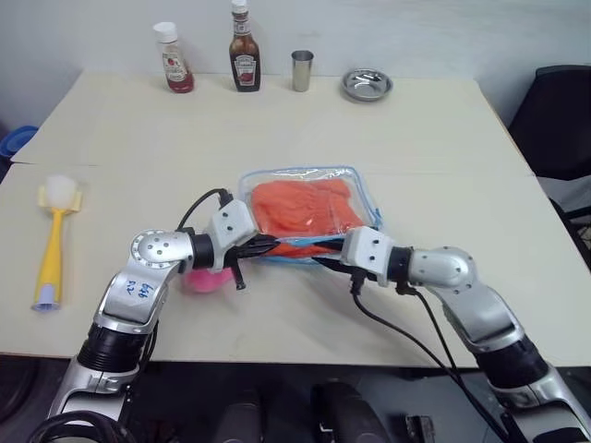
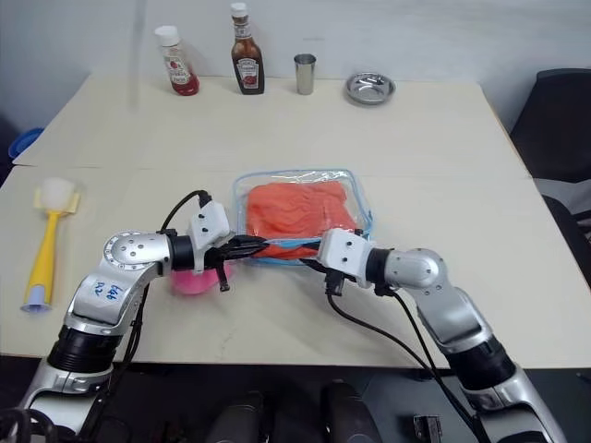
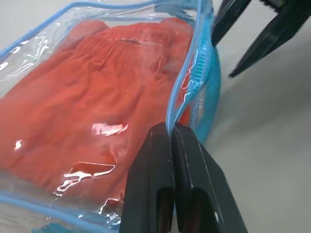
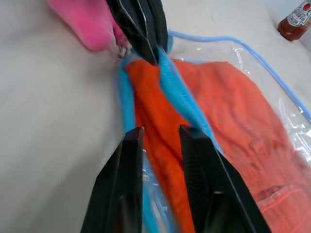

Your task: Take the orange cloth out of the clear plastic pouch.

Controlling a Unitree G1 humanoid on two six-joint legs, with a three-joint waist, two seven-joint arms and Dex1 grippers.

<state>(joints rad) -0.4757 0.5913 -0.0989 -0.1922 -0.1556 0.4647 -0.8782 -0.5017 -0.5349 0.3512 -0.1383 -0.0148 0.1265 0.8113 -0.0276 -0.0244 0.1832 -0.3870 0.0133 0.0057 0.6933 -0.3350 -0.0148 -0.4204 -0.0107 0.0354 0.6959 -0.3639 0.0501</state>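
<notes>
Even, bright indoor light (soft shadows), glare on the clear plastic pouch (image 3: 97, 128).

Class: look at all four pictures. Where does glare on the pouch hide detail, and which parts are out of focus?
Left wrist view: white glare patches on the clear plastic pouch mask the orange cloth; the left gripper looks soft. Right wrist view: the right gripper fingers and pink toy are blurred.

Left gripper (image 3: 171, 141) on clear plastic pouch (image 3: 192, 87)
</notes>
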